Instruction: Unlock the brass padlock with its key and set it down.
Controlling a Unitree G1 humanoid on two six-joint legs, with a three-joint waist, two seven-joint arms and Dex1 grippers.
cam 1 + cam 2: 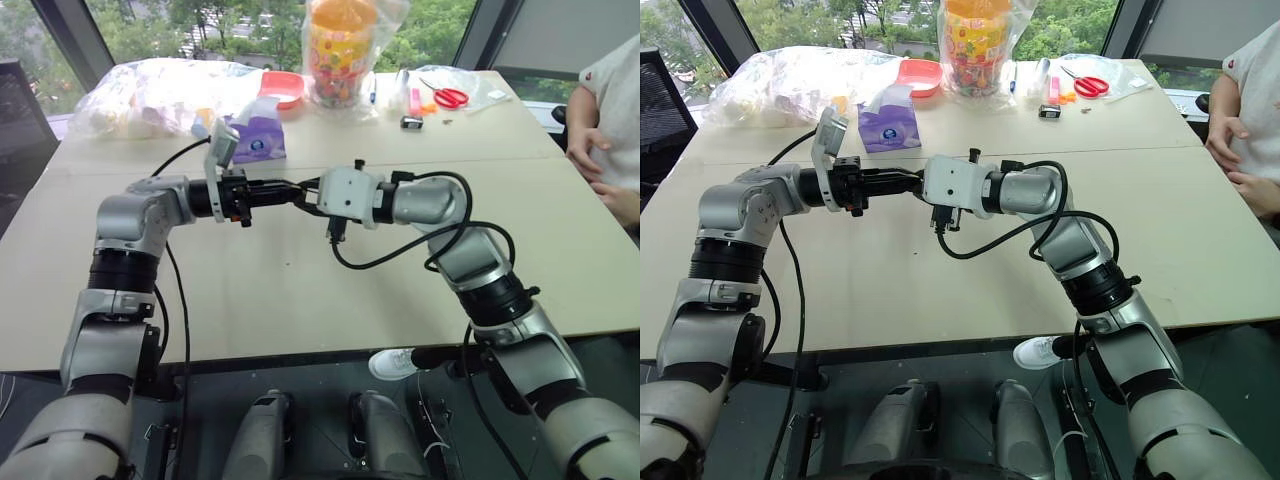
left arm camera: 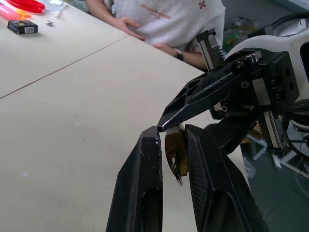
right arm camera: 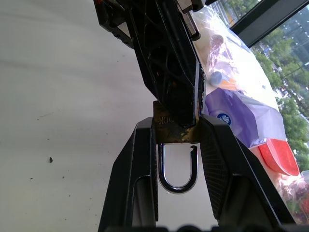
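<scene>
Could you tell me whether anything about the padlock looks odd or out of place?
Yes: the brass padlock hangs above the table, pinched by the right gripper, and its shackle has one end free of the body, so it looks unlocked.

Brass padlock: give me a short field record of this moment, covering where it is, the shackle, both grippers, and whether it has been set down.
padlock: brass padlock held in the air over the table, between the two grippers
shackle: silvery, one end out of the body, so it looks unlocked
right gripper: shut on the padlock body, shackle pointing back between its fingers
left gripper: fingers on either side of the padlock, a key blade hanging from it between them
set down: not yet
bystander: a person seated at the table's far right
</scene>
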